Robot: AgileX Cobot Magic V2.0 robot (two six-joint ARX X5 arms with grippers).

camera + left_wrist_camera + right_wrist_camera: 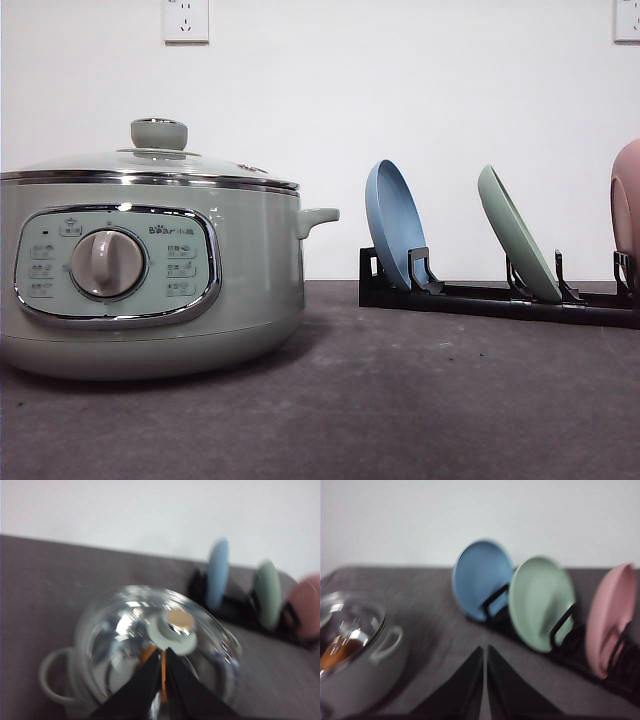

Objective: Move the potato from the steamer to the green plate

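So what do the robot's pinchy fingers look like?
In the wrist views each gripper has two black fingers shaped like long flat wedges that narrow to a point. The left gripper and the right gripper look the same: plain matte black, with no markings or cables that I can see. The pictures are a bit blurry, so fine details are hard to tell.

Our front view low at table height, close to the steamer (150,270) at nine o'clock, facing the wall, our left wrist view above its lid, our right wrist view higher, toward the rack (560,645), all three sharing steamer and green plate (518,235).
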